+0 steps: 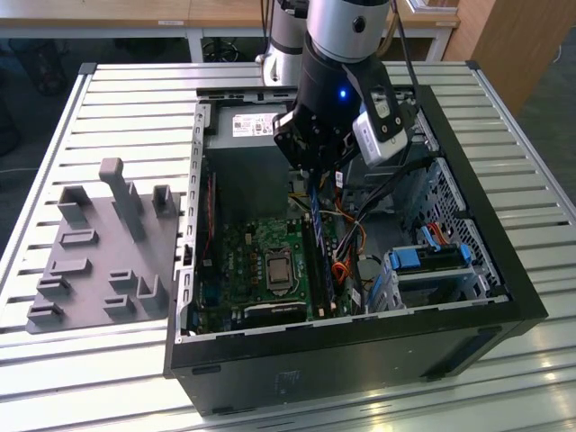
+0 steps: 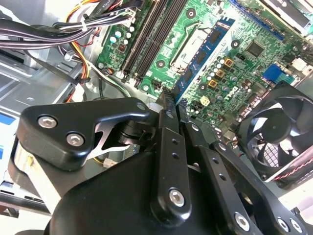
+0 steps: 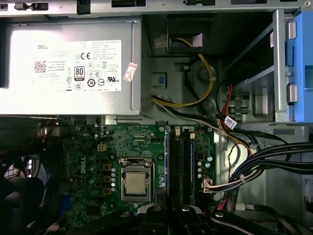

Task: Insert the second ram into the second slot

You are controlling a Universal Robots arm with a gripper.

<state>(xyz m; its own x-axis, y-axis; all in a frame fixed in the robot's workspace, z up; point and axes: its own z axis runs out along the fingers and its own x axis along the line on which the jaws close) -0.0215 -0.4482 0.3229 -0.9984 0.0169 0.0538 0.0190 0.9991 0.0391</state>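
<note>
In the exterior view the gripper (image 1: 313, 169) hangs inside the open computer case (image 1: 360, 360), which sits mid-frame on the slatted worktop (image 1: 135, 99). A grey fixture plate (image 1: 90, 261) lies well apart toward the exterior view's left. The second ram (image 1: 315, 214) reaches down from the jaws as a thin blue stick. Its lower end is over the memory slots (image 1: 324, 265), which run just beside the processor socket (image 1: 277, 268) on the green motherboard (image 1: 234, 261), on the side toward the exterior view's right. In the second wrist view the jaws are clenched on one end of the second ram (image 2: 201, 53), and its blue face and dark chips stretch away from the gripper (image 2: 171, 100) above the board. Here it looks raised off the memory slots (image 2: 149, 36) rather than seated, with a black fan (image 2: 279, 132) nearby. In the first wrist view the second ram (image 3: 167, 156) appears edge-on as a narrow blue line. It runs out from the gripper (image 3: 168, 209) along the socket-side edge of the memory slots (image 3: 182, 161), with the silver power supply (image 3: 68, 68) beyond. I judge the step in hand to be the lining-up before insertion: the stick is carried and close, but not yet pressed home. Which slot it lies over I cannot tell. The next move calls for the stick's edge to be parallel to and squarely over the second slot, held level, with straight pressure so that both ends seat together.
</note>
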